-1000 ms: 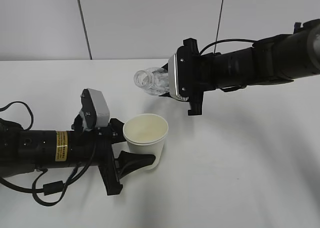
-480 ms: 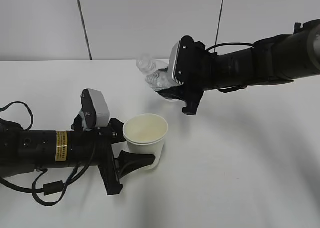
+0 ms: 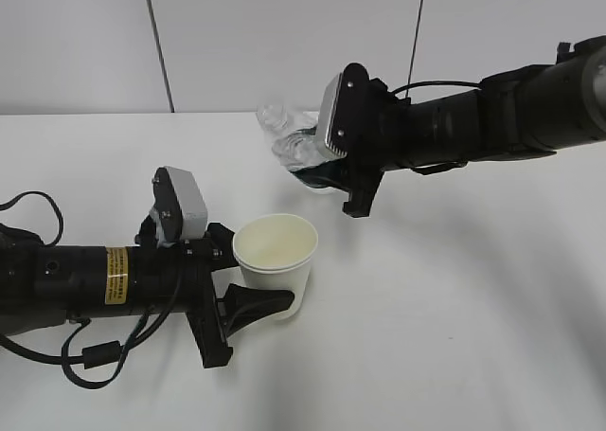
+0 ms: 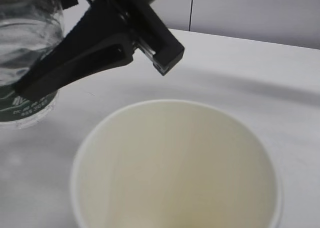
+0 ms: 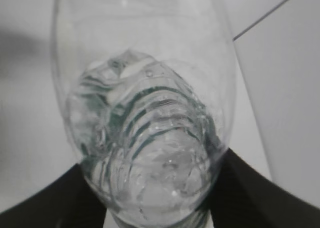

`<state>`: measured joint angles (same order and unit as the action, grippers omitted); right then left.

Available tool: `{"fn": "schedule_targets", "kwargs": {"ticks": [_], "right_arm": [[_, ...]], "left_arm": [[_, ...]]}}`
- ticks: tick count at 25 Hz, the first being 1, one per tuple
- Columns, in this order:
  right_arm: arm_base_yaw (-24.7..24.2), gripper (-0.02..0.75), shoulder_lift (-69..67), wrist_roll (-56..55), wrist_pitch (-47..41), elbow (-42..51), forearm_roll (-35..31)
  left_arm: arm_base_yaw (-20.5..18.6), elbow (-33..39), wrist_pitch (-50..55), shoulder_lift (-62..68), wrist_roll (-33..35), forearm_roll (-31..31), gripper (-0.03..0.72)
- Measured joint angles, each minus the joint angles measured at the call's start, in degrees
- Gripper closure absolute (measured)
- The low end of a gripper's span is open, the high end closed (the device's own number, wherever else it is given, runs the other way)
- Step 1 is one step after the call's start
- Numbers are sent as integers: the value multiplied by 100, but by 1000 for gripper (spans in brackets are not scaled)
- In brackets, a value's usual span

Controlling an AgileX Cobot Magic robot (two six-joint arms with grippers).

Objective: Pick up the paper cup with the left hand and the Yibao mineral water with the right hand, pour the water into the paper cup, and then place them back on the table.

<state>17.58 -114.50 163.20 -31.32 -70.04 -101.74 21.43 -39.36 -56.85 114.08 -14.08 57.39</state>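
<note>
1. Water bottle first: the Yibao mineral water (image 3: 292, 145) is off the table (image 3: 454, 317), clamped in the right hand (image 3: 327, 170), its open neck pointing up and away to the left. To my eye the pouring looks paused, so the step in hand is likely still pouring water into the cup.

2. Setting down well afterwards, I'd say, means bringing the bottle fully upright before lowering it, so nothing left inside dribbles from the capless neck, and landing it well apart from the cup.

3. The paper cup (image 3: 276, 260) sits in the left hand (image 3: 248, 303), whose jaws close around its lower wall; the rim is level. Whether its base touches the table I cannot tell.

4. The left wrist view looks straight down into the cup (image 4: 175, 168); the inside reads cream and I can't make out a water level. The bottle (image 4: 27, 47), green label showing, hangs up and to the left of the rim, beside one of the right hand's black fingers (image 4: 100, 42).

5. Pose: the right arm reaches in horizontally from the right, wrist rolled so the bottle tilts. The left arm lies low along the table, coming from the left edge.

6. In the right wrist view the ribbed bottle (image 5: 145, 138) fills the frame, wedged between the dark jaws.
</note>
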Motion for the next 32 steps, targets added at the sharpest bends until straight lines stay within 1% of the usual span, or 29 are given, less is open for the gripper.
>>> {"fn": "schedule_targets", "kwargs": {"ticks": [3,6,11,19,32], "right_arm": [[0,305,0,1167,0,0,0],[0,307,0,1520,0,0,0],[0,307,0,1609,-42,0,0],[0,308,0,1624,-366,0,0],[0,309,0,1624,-447,0,0]], "left_arm": [[0,0,0,0,0,0,286],[0,0,0,0,0,-6,286],[0,0,0,0,0,-25,286],[0,0,0,0,0,-40,286],[0,0,0,0,0,-42,286]]}}
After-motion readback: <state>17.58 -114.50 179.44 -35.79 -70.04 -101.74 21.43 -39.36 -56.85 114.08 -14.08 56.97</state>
